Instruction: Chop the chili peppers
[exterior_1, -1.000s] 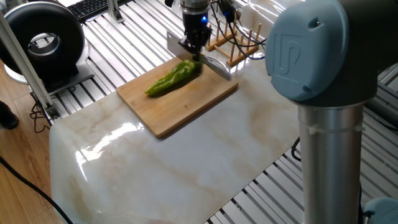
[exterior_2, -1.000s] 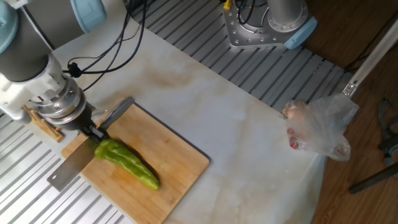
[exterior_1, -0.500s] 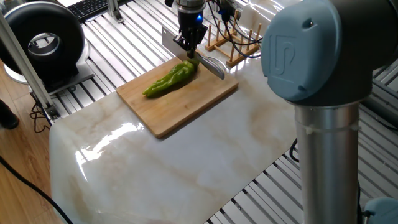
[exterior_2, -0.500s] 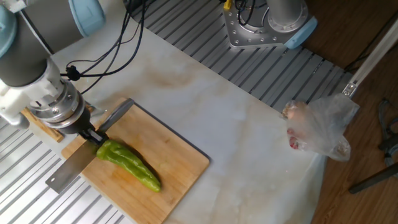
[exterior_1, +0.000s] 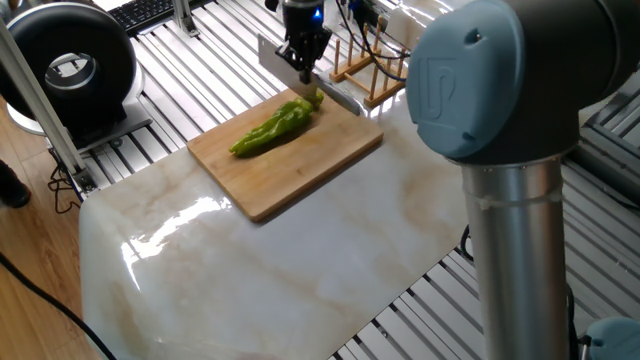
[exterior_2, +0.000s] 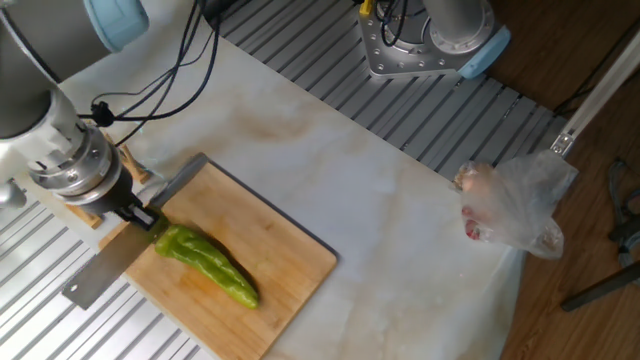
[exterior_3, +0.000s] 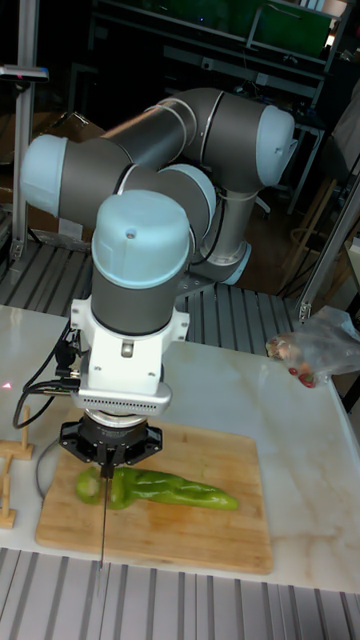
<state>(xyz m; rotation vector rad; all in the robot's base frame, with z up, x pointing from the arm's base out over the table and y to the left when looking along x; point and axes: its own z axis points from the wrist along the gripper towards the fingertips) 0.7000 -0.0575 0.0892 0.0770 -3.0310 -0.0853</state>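
Observation:
A long, wrinkled, light-green chili pepper (exterior_1: 268, 129) (exterior_2: 207, 262) (exterior_3: 172, 489) lies on a wooden cutting board (exterior_1: 300, 165) (exterior_2: 280, 260) (exterior_3: 200, 535). My gripper (exterior_1: 303, 62) (exterior_2: 138, 212) (exterior_3: 107, 456) is shut on a knife (exterior_1: 335, 98) (exterior_2: 100, 275) (exterior_3: 103, 515), which it holds over the pepper's thick stem end. In the tall fixed view the blade stands edge-on between the long body and a short stem-end piece (exterior_3: 88, 484) to its left. The blade hides whether that piece is fully cut off.
A wooden rack (exterior_1: 378, 68) (exterior_2: 70, 205) (exterior_3: 10, 470) stands just beyond the board's far end. A clear plastic bag (exterior_2: 515, 205) (exterior_3: 318, 348) lies at the marble top's edge. A black round device (exterior_1: 70, 65) sits beside the table, and the arm's base (exterior_2: 435, 40) across the marble top from it.
The gripper has carried the knife a little up and back toward the stem end and the rack. The pepper has shifted slightly on the board.

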